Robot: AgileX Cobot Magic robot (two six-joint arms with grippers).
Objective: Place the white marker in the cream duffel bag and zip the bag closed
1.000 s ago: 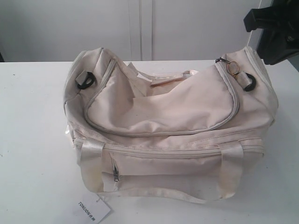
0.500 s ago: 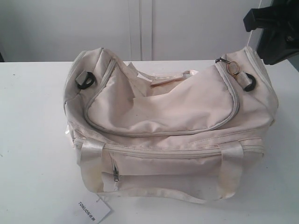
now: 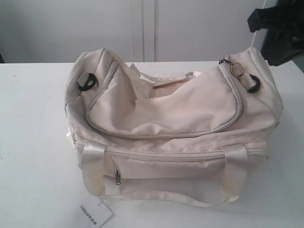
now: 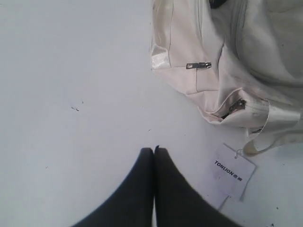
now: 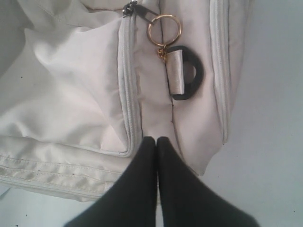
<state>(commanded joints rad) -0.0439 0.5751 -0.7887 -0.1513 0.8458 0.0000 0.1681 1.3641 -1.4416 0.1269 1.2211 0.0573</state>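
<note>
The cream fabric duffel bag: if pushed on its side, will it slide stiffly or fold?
Probably folds: the cream fabric duffel bag sags and wrinkles on top. Its shiny satin handles look slippery. Rolling seems unlikely; it sits wide.

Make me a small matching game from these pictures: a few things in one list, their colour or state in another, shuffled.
Things:
1 ring pull
2 paper tag
3 left gripper
4 D-ring

Colour or state:
A black
B shut, over the table
C gold
D white, printed, lying in front of the cream duffel bag

Pairs: 1-C, 2-D, 3-B, 4-A
</note>
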